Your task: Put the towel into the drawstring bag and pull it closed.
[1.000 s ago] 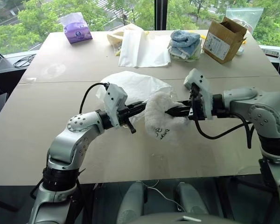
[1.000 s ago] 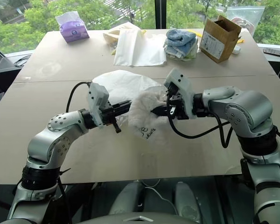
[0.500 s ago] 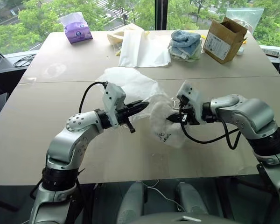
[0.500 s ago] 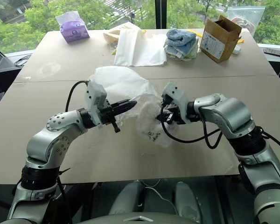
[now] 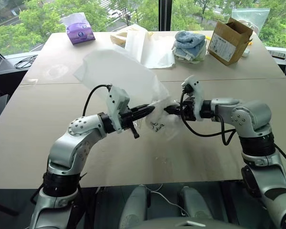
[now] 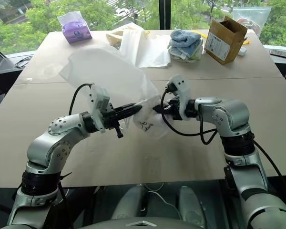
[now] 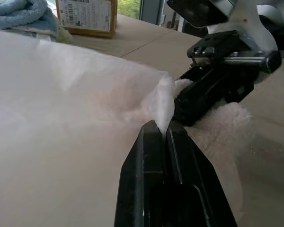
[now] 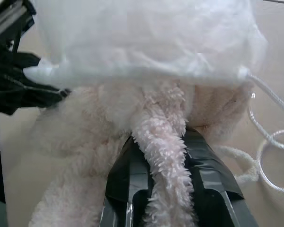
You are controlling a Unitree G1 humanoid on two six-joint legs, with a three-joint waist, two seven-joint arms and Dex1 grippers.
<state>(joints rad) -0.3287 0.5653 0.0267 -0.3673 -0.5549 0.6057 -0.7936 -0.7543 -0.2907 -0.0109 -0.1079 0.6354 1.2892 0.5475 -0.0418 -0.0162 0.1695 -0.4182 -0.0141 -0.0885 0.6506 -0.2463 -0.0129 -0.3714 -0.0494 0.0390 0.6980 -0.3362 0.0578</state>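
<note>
Right gripper (image 5: pixel 170 109) clamps a fold of the towel (image 8: pixel 161 142) at the drawstring bag (image 5: pixel 117 71) mouth; left gripper (image 5: pixel 150 108) pinches the bag's rim, held above the table (image 5: pixel 38 119). Towel partly in. Stuffing unfinished, cords (image 8: pixel 270 137) slack, unpulled.

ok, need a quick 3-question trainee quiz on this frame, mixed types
1. True or false: the left claw is shut on the edge of the drawstring bag.
2. What does the right claw hold? A) cardboard box B) towel C) tissue pack
3. Fill in: the stack of blue towels lies on the table beside the ____.

Key: 1 true; 2 B, the towel; 3 cardboard box.
</note>
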